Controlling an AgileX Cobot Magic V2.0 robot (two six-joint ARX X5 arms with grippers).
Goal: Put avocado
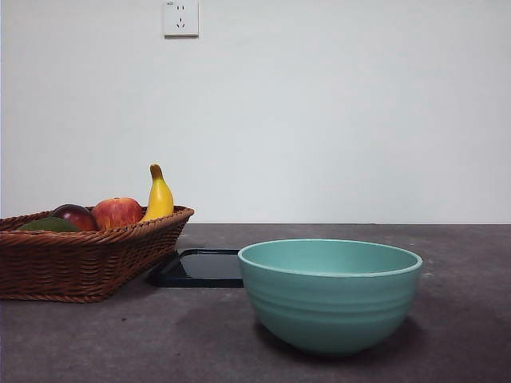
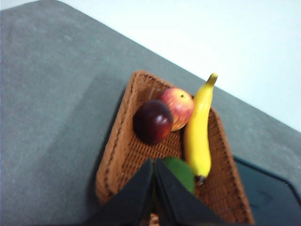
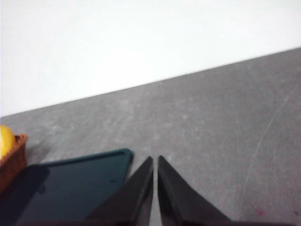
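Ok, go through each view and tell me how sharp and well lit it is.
Front view: sharp and evenly lit, the teal bowl casting a soft shadow on the table. Left wrist view: soft and blurred, wall washed out, the avocado partly hidden behind the left pincer. Right wrist view: slightly soft, wall overexposed, the right pincer dark and featureless.

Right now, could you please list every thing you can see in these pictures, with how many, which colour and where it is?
olive-green avocado: one, green, in the basket, partly hidden by the left end effector.
dark maroon round fruit: one, in the basket, beside the apple.
red-yellow apple: one, in the basket.
yellow banana: one, in the basket.
brown woven wicker basket: one, on the table.
dark flat rectangular tray: one, between basket and bowl.
teal ceramic bowl: one, empty, nearest the front camera.
grey table: one.
white wall socket: one.
left end effector: black, shut, above the basket.
right end effector: black, shut, by the tray.
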